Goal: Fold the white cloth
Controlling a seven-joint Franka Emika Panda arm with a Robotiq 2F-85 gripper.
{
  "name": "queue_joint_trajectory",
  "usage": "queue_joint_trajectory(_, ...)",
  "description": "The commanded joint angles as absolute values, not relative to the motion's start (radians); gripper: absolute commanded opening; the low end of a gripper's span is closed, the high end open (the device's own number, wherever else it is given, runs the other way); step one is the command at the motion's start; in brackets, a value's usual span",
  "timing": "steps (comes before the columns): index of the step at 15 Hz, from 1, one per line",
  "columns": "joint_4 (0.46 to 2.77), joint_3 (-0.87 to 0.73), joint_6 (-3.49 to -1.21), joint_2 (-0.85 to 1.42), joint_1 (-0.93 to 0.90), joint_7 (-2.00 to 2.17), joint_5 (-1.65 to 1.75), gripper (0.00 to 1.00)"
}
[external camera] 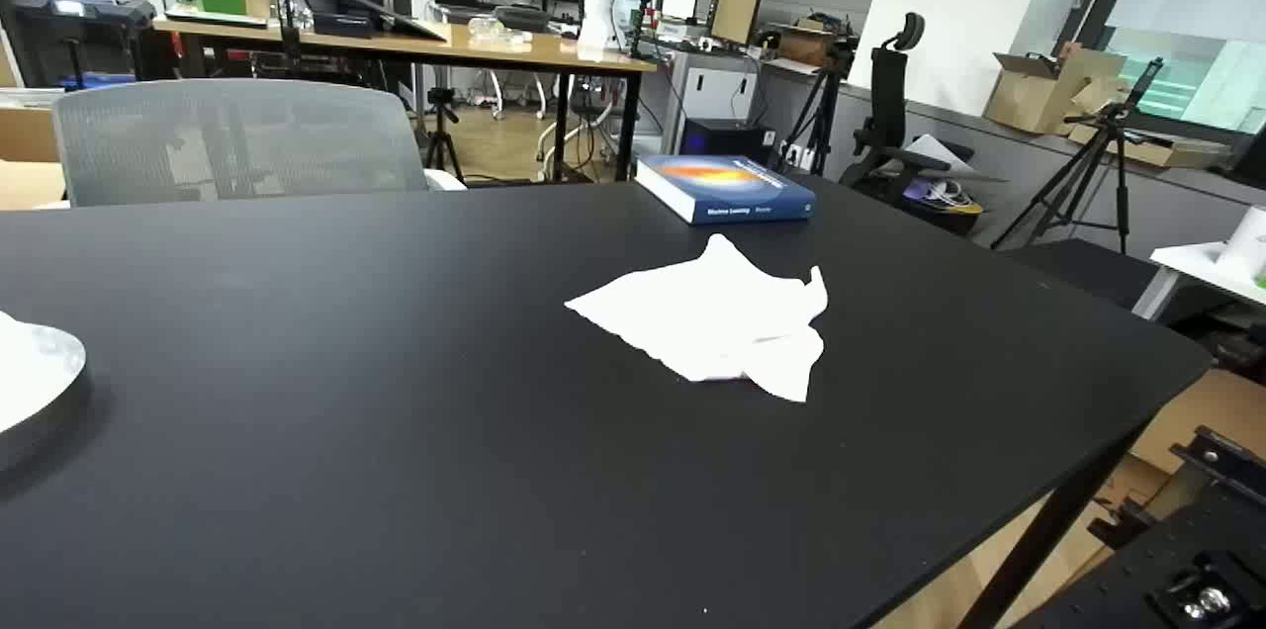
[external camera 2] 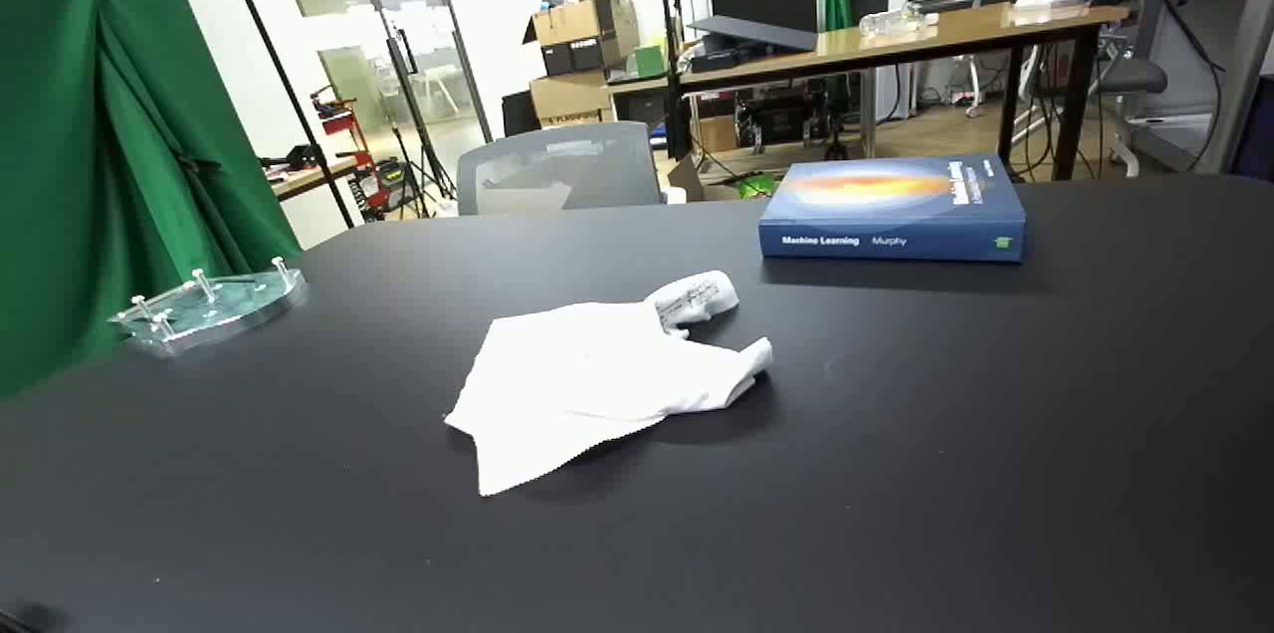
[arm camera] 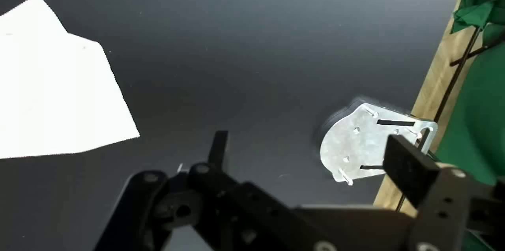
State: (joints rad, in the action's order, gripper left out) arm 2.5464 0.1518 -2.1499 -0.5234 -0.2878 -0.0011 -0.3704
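Observation:
The white cloth (external camera: pixel 707 317) lies loosely spread and rumpled on the black table, with uneven corners. In an exterior view the cloth (external camera 2: pixel 587 364) has two raised, curled corners on its right, and one bears a printed label. In the wrist view the cloth (arm camera: pixel 51 93) is at the left, cut off by the frame edge. My gripper (arm camera: pixel 309 146) is open and empty, with its fingers wide apart above the table. It is off to the right of the cloth and does not touch it. No gripper fingers can be made out in the exterior views.
A thick blue book (external camera: pixel 727 189) lies behind the cloth; it also shows in an exterior view (external camera 2: pixel 891 205). A plate with upright posts (external camera 2: pixel 214 305) sits near the table's edge; in the wrist view the plate (arm camera: pixel 351 140) is partly behind a finger. A green curtain (external camera 2: pixel 129 135) hangs beyond.

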Motion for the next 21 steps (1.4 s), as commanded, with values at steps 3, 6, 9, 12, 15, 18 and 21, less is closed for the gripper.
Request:
queue_joint_trajectory(3,2.544,0.156,-2.147,-0.522,-0.283,-0.002,-0.372,1.00)
queue_joint_trajectory(6,2.544,0.156,-2.147,-0.522,-0.283,-0.002,-0.372,1.00)
queue_joint_trajectory(9,2.544,0.156,-2.147,-0.522,-0.283,-0.002,-0.372,1.00)
queue_joint_trajectory(12,2.562,0.167,-2.180,-0.517,-0.253,0.033,-0.338,1.00)
queue_joint_trajectory(15,2.611,0.175,-2.253,-0.508,-0.187,0.072,-0.246,1.00)
queue_joint_trajectory(18,2.665,0.168,-2.330,-0.484,-0.115,0.114,-0.146,1.00)
queue_joint_trajectory(21,2.666,0.147,-2.335,-0.471,-0.114,0.094,-0.131,1.00)
